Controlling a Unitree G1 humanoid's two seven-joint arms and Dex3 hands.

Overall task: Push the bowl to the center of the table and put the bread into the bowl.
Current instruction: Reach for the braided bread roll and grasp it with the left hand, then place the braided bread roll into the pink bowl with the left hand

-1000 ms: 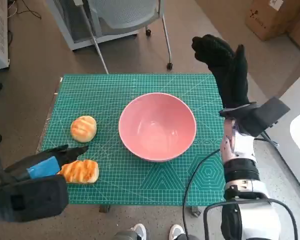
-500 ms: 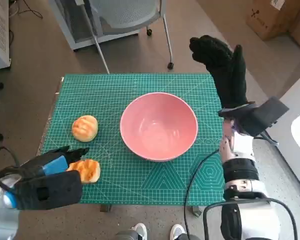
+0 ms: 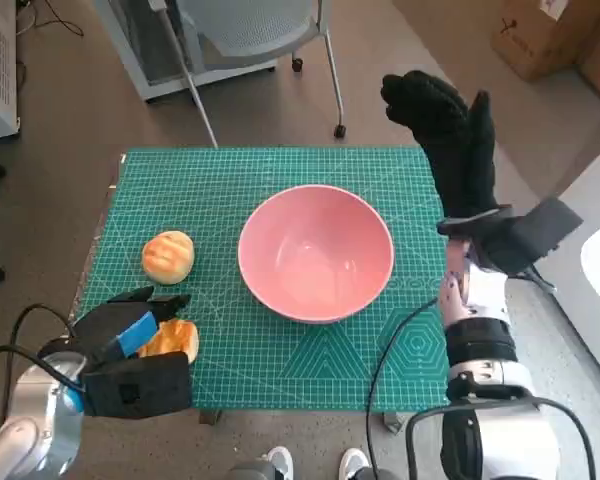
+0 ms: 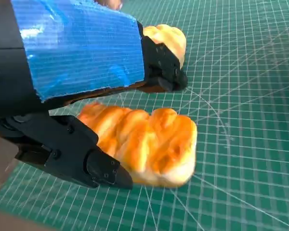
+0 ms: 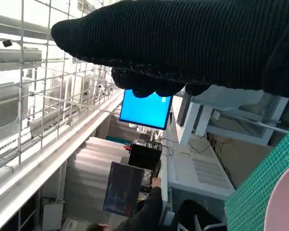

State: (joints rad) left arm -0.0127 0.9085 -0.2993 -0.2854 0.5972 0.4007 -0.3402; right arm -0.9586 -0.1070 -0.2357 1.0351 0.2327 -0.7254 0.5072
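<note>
The pink bowl [image 3: 316,252] is sitting empty near the middle of the green cutting mat [image 3: 230,180], so the push part is looking done, judging by where it lies. The bread is what remains.

Two pieces are lying on the robot's left side of the mat: a round bun [image 3: 168,256], untouched and apart from the bowl, and a long ridged loaf [image 3: 173,340] near the front edge. The left hand [image 3: 130,335] is sitting over the loaf. In the left wrist view the left hand's fingers [image 4: 160,65] are reaching across the top of the loaf [image 4: 147,144] while a lower finger is lying alongside its near edge, so the hand is bracketing the bread, probably to clamp it for a lift. Whether it is actually squeezing yet, I cannot tell (loaf is looking flat on the mat, contact unclear).

The right hand [image 3: 450,125] is hanging raised past the far right corner of the table, holding nothing, likely parked there to be out of the way. How its fingers are lying is not clear; the right wrist view is giving only the glove [image 5: 183,43] as a dark band, with a person at a blue screen [image 5: 147,108] behind.
</note>
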